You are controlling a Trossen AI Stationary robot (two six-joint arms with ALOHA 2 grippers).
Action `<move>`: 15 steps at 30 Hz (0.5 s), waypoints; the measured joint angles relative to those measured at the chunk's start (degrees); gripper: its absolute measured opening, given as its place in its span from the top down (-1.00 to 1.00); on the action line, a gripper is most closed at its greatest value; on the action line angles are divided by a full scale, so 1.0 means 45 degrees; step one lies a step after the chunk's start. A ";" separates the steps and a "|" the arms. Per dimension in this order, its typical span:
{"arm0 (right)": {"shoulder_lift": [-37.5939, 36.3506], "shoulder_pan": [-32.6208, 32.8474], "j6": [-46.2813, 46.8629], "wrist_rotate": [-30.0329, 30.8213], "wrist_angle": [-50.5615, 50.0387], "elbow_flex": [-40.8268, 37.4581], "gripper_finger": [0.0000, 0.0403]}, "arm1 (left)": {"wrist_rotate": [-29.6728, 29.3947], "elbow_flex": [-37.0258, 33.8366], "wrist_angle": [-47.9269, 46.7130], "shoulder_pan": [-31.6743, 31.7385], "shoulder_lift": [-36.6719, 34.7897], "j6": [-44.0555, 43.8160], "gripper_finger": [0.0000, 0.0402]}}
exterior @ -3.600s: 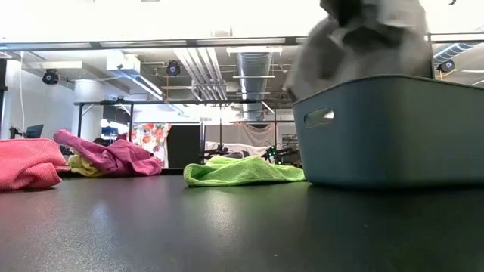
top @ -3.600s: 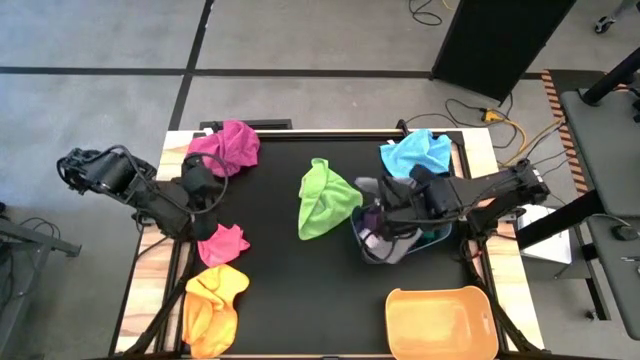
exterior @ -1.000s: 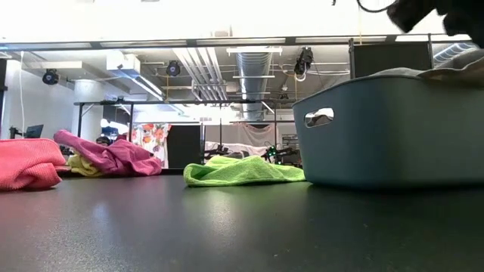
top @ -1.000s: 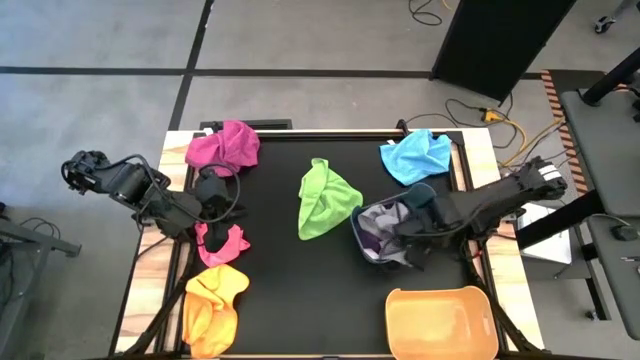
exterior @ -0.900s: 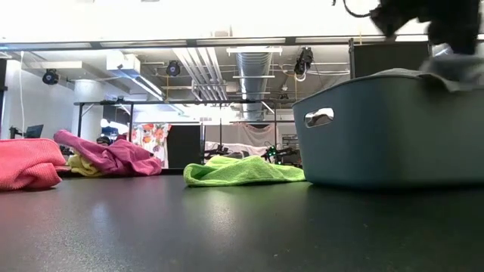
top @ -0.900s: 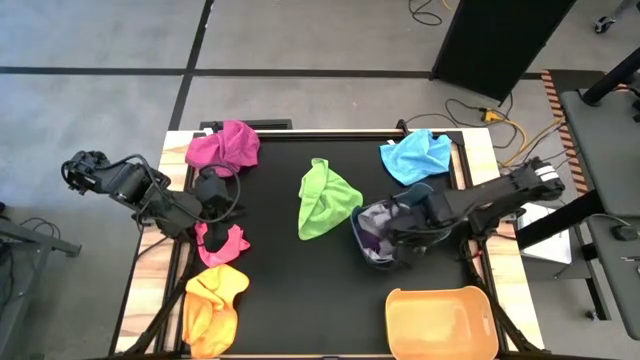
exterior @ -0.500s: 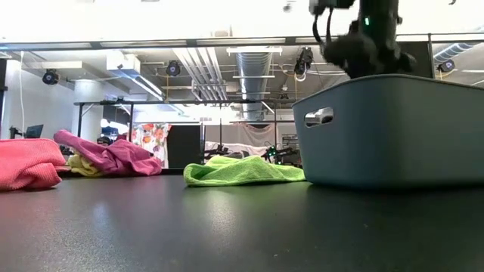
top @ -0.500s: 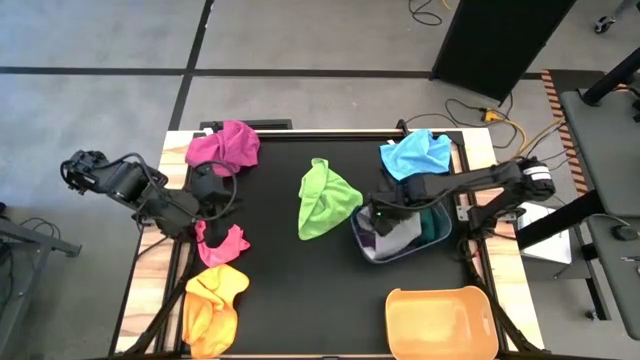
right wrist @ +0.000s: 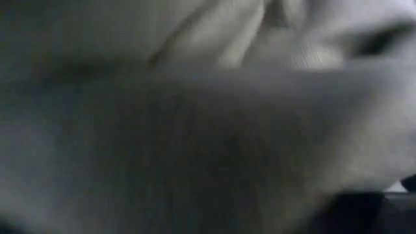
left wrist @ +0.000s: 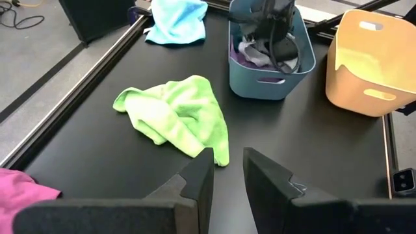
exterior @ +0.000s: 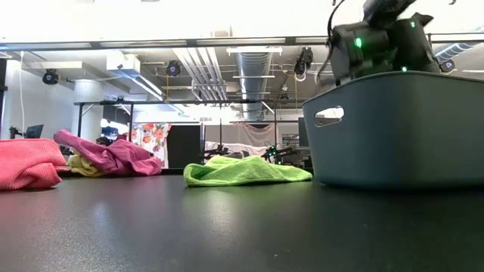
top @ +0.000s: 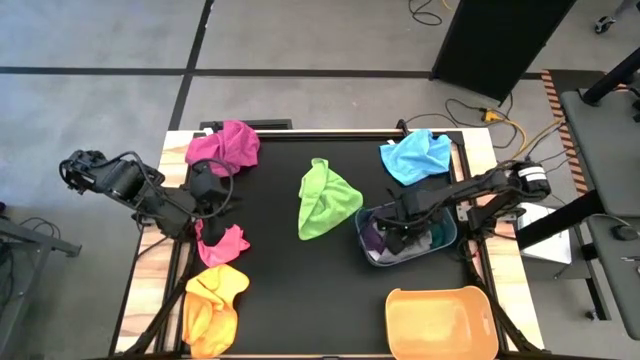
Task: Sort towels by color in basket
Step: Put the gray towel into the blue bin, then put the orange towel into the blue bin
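Note:
My right gripper (top: 397,236) reaches down into the blue-grey basket (exterior: 401,128), among a grey towel (left wrist: 250,53) and a purple towel (top: 372,240). The right wrist view is filled with grey cloth (right wrist: 208,117). My left gripper (left wrist: 228,174) is open and waits at the table's left edge, between the magenta towel (top: 226,146) and the pink towel (top: 223,243). The lime towel (top: 328,198) lies mid-table, the light blue towel (top: 415,155) beyond the basket, and the orange-yellow towel (top: 213,306) at the near left corner. A dark green towel shows in the blue-grey basket.
An orange basket (top: 440,320) stands at the near right corner, close to the blue-grey basket. Bare black tabletop (top: 300,290) lies between the lime towel and the near edge. Cables run along the right arm and over the floor beyond the far edge.
My right gripper swung from the basket's near rim across to its left side, then dipped down into the basket. The grey towel that lay heaped at the rim now sits lower inside. The basket slid a little toward the table's right edge.

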 joint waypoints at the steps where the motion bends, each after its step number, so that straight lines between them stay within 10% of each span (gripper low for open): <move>1: -0.0179 0.0000 -0.0040 0.0015 -0.0202 0.0298 0.25 | 0.0000 0.0000 -0.0034 -0.0002 -0.0020 0.0000 0.66; 15: -0.2507 0.0041 -0.1673 0.0988 -0.3121 0.5562 -0.07 | 0.1769 -0.0417 -0.0928 -0.0005 -0.0163 -0.1179 0.66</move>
